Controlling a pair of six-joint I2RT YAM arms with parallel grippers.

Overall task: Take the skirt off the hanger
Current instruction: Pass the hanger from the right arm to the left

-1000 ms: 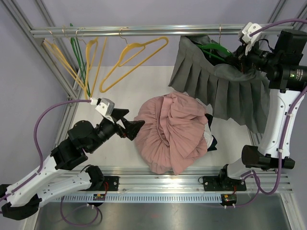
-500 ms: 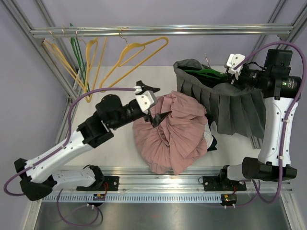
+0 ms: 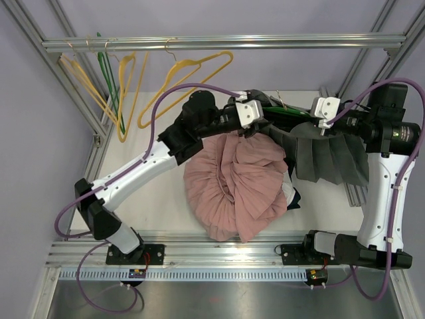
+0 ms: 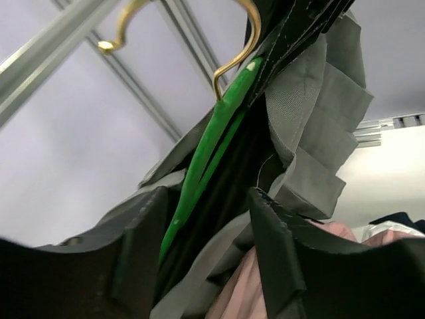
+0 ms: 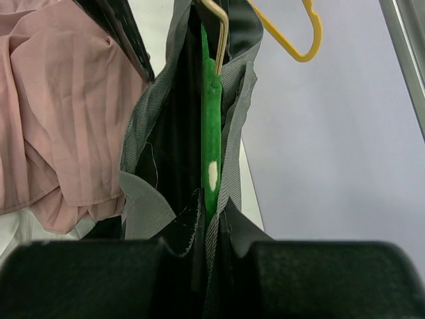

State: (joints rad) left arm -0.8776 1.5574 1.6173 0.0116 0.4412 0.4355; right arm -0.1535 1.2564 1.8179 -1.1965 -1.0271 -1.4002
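The grey pleated skirt (image 3: 329,156) hangs from a green hanger (image 3: 282,108) held high over the table's back right. My right gripper (image 3: 313,125) is shut on the hanger (image 5: 211,133), with the skirt's waistband (image 5: 234,166) pinched in the same grip (image 5: 212,219). The hanger's metal hook (image 5: 222,33) points away, free of the rail. My left gripper (image 3: 264,123) is at the skirt's left end. Its jaws (image 4: 209,246) stand apart, one on each side of the hanger (image 4: 212,139) and the skirt's top edge (image 4: 319,106), without pinching them.
A pile of pink pleated cloth (image 3: 232,183) lies mid-table well below both grippers. Empty yellow hangers (image 3: 189,73) and a green one (image 3: 109,86) hang from the top rail (image 3: 219,43) at the back left. Frame posts stand at both sides.
My left arm swung from beside the pink pile up to the grey skirt's left end, and its jaws narrowed. My right arm brought the hanger down off the rail and leftward.
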